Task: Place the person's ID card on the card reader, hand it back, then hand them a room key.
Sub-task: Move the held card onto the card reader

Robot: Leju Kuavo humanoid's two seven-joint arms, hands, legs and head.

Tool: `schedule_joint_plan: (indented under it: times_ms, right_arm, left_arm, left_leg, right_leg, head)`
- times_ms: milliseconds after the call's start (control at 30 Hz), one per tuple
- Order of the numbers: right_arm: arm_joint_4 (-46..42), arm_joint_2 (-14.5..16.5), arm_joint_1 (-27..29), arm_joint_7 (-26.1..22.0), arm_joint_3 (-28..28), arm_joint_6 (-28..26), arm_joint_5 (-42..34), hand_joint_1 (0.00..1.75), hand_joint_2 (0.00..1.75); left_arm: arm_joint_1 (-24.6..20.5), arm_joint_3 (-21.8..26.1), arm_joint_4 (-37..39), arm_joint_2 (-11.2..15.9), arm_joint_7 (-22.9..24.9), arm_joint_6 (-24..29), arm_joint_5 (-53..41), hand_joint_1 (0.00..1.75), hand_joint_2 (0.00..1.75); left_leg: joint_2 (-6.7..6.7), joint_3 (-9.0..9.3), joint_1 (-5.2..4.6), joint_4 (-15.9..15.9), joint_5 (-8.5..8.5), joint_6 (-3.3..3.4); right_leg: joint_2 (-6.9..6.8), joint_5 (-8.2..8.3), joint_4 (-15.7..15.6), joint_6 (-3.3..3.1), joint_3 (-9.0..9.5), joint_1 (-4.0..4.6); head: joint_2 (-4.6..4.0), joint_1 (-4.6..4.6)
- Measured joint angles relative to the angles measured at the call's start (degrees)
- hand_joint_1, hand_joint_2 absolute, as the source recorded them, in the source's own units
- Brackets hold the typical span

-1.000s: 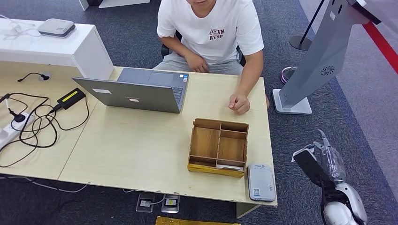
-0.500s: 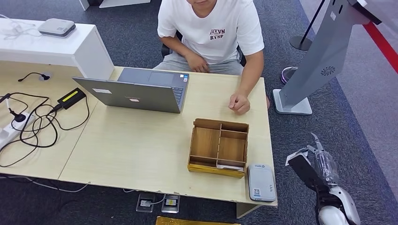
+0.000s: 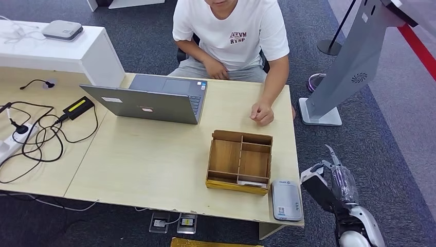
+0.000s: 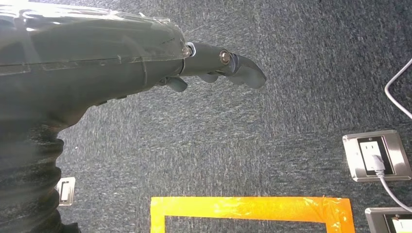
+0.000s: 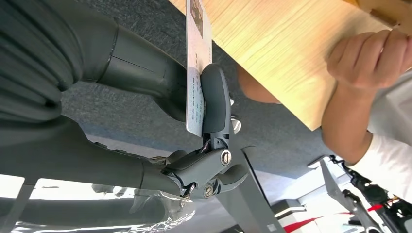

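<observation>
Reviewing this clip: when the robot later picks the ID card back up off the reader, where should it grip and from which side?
Probably the same edge grip the right hand uses now on the ID card: thumb on one face, finger on the other. The card reader lies flat at the table's corner nearest that hand, so coming from the table's open right side seems easiest.

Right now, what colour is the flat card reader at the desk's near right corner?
Light grey, with a small sticker near one end; the flat rounded card reader shows best in the head view.

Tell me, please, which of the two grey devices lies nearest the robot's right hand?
The card reader at the desk's near right corner, beside the wooden organizer; the other grey box sits far off on the white counter. The right hand holds the ID card.
</observation>
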Motion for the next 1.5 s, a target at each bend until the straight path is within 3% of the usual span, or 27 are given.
schedule_joint_plan:
  times_ms: [467, 967, 1500]
  right_arm:
    - [-3.31, -1.93, 0.18, 0.67, 3.07, -0.13, 0.08, 1.75, 1.75]
    - [-3.33, -5.93, 4.17, 2.85, 6.64, -5.85, 0.16, 1.75, 1.75]
    - [-3.33, -7.62, 5.12, 3.51, 9.49, -6.8, 0.58, 1.75, 1.75]
  left_arm:
    - [0.01, 0.0, 0.0, 0.08, -0.02, 0.3, 0.01, 0.0, 1.75]
    - [0.01, -0.52, 0.0, 0.28, -0.69, -0.18, -0.84, 0.0, 1.75]
    - [0.01, -1.39, 0.0, 0.76, -1.19, -1.0, -0.74, 0.0, 1.75]
  left_leg:
    - [0.0, 0.01, 0.0, 0.0, 0.0, 0.0]
    - [0.0, 0.0, 0.0, 0.0, -0.01, 0.0]
    - [0.01, 0.0, 0.0, 0.0, -0.01, 0.0]
  right_leg:
    - [0.0, 0.0, 0.0, 0.0, 0.0, 0.0]
    - [0.01, -0.01, -0.01, 0.0, -0.02, 0.0]
    - [0.01, -0.01, -0.01, 0.0, -0.01, 0.0]
  head:
    - [0.0, -0.01]
    - [0.0, -0.01]
    - [0.0, -0.01]
